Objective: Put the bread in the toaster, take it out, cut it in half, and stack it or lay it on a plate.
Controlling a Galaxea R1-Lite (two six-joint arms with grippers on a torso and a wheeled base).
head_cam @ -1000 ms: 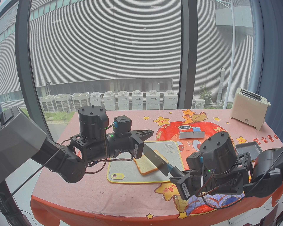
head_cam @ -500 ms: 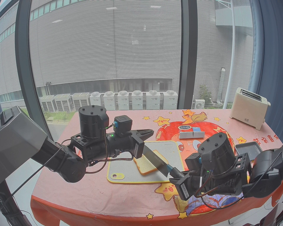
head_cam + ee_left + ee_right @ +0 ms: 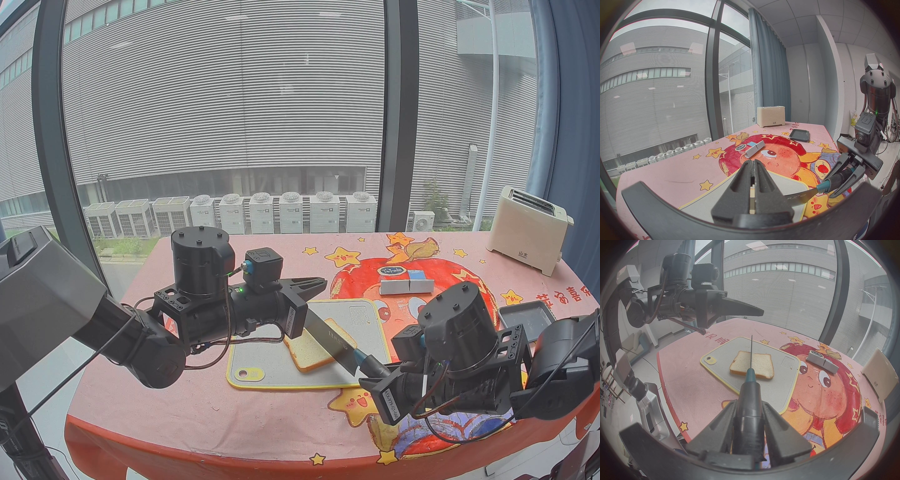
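- Table (image 3: 206, 412), pink cartoon cloth, stands by the window.
- Cutting board (image 3: 269, 365): grey w/ yellow rim, lies flat at mid-table, near front edge.
- Toaster (image 3: 528, 228): cream, at far right corner, well apart from board.
- L gripper (image 3: 309, 286): fingers pressed together, nothing betw. them; hangs over board's far left edge, pointing twd. robot's right.
- R gripper (image 3: 749, 408): clamped on knife handle, at board's near right corner.
- Dark square tray (image 3: 528, 315): right side, betw. toaster & R arm.
- Bread slice (image 3: 309, 353): whole, flat on board, approx. centre.
- Knife (image 3: 331, 337): black handle w/ teal collar, blade on edge across bread's middle; can't tell if it touches.
- Small grey block (image 3: 406, 284): beyond board, on the cartoon face.
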